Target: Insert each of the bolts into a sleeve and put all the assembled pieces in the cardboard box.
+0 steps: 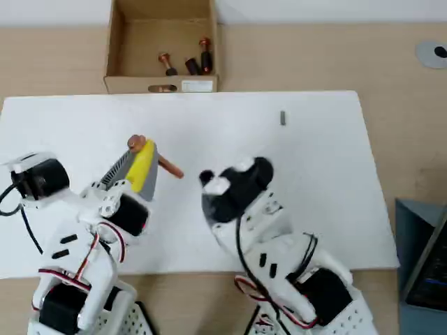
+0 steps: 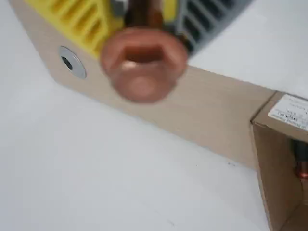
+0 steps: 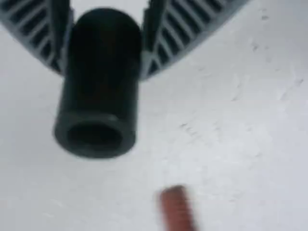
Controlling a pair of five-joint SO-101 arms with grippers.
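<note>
My left gripper (image 1: 143, 155), with one yellow and one grey finger, is shut on a copper bolt (image 1: 155, 156); its hex head (image 2: 143, 63) faces the left wrist camera and its threaded end points toward the right arm. My right gripper (image 3: 103, 33) is shut on a black sleeve (image 3: 100, 89), which shows at the arm's tip (image 1: 207, 177) a short gap from the bolt's tip (image 3: 175, 208). The sleeve's open bore faces outward. The cardboard box (image 1: 115, 42) stands at the table's far side and holds assembled pieces (image 1: 197, 58).
A white mat (image 1: 314, 181) covers the wooden table. A small grey piece (image 1: 283, 118) lies on the mat toward the far right. The box's wall (image 2: 274, 178) is well away from the left gripper. A dark object (image 1: 422, 272) sits at the right edge.
</note>
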